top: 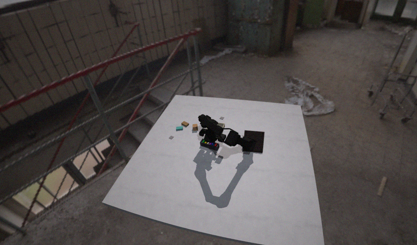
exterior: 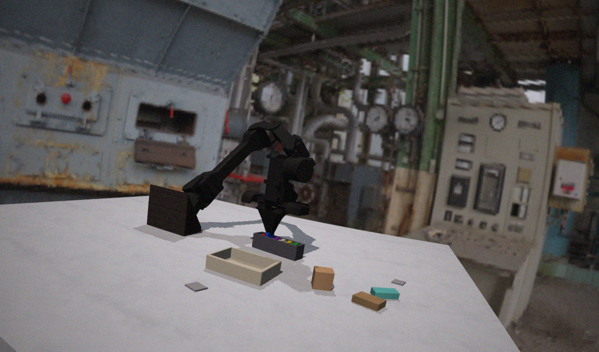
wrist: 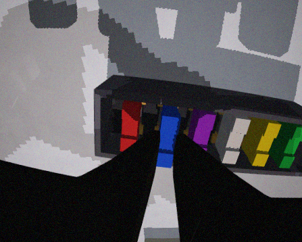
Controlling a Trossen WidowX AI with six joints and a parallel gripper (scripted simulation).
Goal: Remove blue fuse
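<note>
The dark fuse block [wrist: 125, 86] [exterior: 279, 247] [top: 210, 145] holds a row of fuses: red [wrist: 130, 124], blue, purple [wrist: 202, 127], white [wrist: 236, 137], yellow [wrist: 267, 142] and green [wrist: 294, 145]. My gripper [wrist: 167, 140] [exterior: 270, 232] points straight down over the block and is shut on the blue fuse [wrist: 167, 132], which sticks up a little above the others between my two black fingers. The beige tray [exterior: 242, 264] stands just in front of the block in the exterior view.
The arm's dark base [exterior: 168, 214] [top: 254, 140] stands beside the block. An orange cube [exterior: 322, 278], a brown block [exterior: 368, 300], a teal block [exterior: 385, 292] and two small grey tiles [exterior: 195, 286] [exterior: 397, 282] lie on the white table [exterior: 74, 271].
</note>
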